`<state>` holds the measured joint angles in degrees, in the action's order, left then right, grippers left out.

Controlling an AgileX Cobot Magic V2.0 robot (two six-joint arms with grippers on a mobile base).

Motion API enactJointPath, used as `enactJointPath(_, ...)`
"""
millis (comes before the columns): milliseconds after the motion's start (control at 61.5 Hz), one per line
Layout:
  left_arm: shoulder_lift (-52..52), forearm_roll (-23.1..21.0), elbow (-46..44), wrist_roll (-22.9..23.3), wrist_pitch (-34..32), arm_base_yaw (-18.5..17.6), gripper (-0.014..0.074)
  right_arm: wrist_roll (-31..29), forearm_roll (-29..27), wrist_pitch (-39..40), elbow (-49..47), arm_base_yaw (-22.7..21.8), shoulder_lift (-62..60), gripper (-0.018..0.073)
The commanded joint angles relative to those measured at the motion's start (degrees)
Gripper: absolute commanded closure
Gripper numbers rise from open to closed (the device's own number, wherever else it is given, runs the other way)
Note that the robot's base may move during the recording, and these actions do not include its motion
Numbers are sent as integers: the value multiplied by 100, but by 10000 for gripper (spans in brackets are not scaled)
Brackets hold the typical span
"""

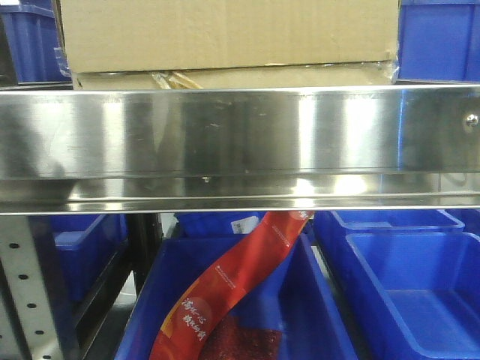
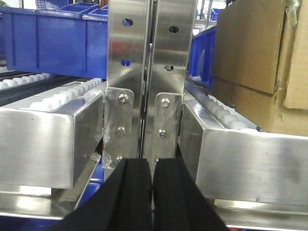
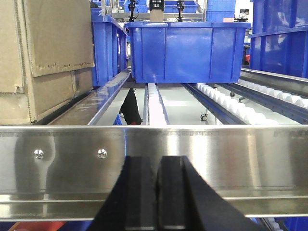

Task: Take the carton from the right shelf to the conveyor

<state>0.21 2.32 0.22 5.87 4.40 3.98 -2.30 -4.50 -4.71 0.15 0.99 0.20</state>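
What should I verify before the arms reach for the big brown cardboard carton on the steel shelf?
1. Large brown corrugated cardboard carton resting behind the shiny stainless-steel shelf rail: ok.
2. Left gripper open for grasping: not ok, jaws pressed together.
3. Right gripper open: not ok, shut too.
4. Carton lies between both arms: ok, it shows on the right of the left wrist view and on the left of the right one.
5. Side clearance from the blue plastic bins: cannot tell.
6. Conveyor free: cannot tell, only partly in view.
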Motion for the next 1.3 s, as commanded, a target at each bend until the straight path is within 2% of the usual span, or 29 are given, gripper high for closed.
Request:
enactJointPath(0, -21, -18, -22, -27, -75, -37, 584, -46, -23, 127, -15, 17, -20, 627)
enactJointPath(341, -21, -18, -22, -27, -135, -37, 584, -46, -23, 127, -15, 17, -20, 627)
enactJointPath(796, -21, -18, -22, -27, -789, -37, 584, -46, -23, 152, -15, 15, -20, 627)
enactJointPath(927, -21, -18, -22, -27, -1061, -37, 584, -23, -32, 745, -15, 15, -20, 627)
enactJointPath(1008, -21, -2, -164, -27, -947, -37, 582, -23, -185, 1072, -24, 15, -20, 627)
enactJointPath(1105, -21, 303, -819, -27, -320, -37, 547, -23, -229, 336, -590, 19, -20, 627)
enactJointPath(1203, 13, 715, -1547, -27, 261, -37, 449, -23, -229, -724, -1348, 19, -20, 617)
enactJointPath(1284, 264, 786, -2139, -27, 737, -37, 332, -23, -229, -1169, -1924, 19, 86, 516)
